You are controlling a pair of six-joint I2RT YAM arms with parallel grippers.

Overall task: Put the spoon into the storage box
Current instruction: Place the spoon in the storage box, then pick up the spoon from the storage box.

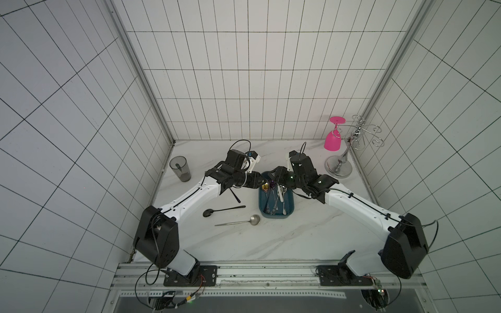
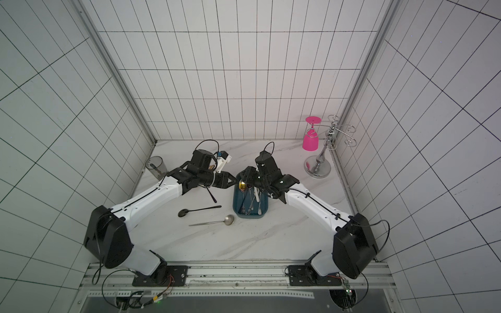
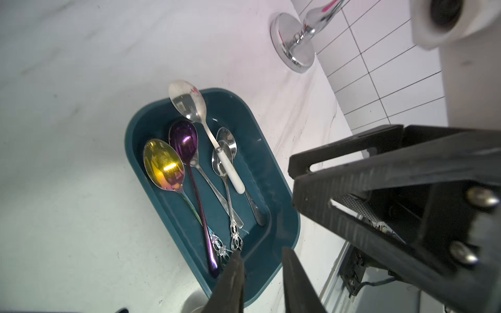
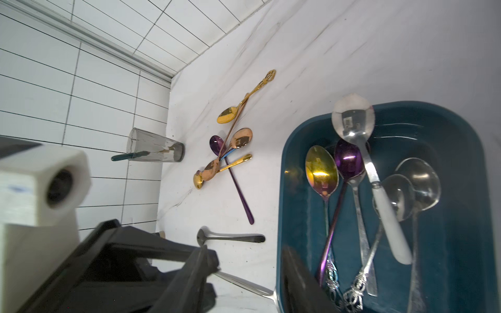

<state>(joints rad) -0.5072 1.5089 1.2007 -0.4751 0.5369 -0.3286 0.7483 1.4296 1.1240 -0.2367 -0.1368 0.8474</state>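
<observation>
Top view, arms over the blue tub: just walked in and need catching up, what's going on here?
The two arms are putting spoons into the storage box. Several already lie in it, including a gold spoon and a purple spoon. The left gripper and right gripper hover over its far end, both open and empty. A black spoon, a silver spoon and a pile of mostly gold spoons lie on the table.

Dark teal shallow plastic storage box (image 3: 233, 108) lies flat, loaded with spoons (image 3: 184, 141); white-handled steel spoon (image 3: 187, 101) has its bowl overhanging the rim.
</observation>
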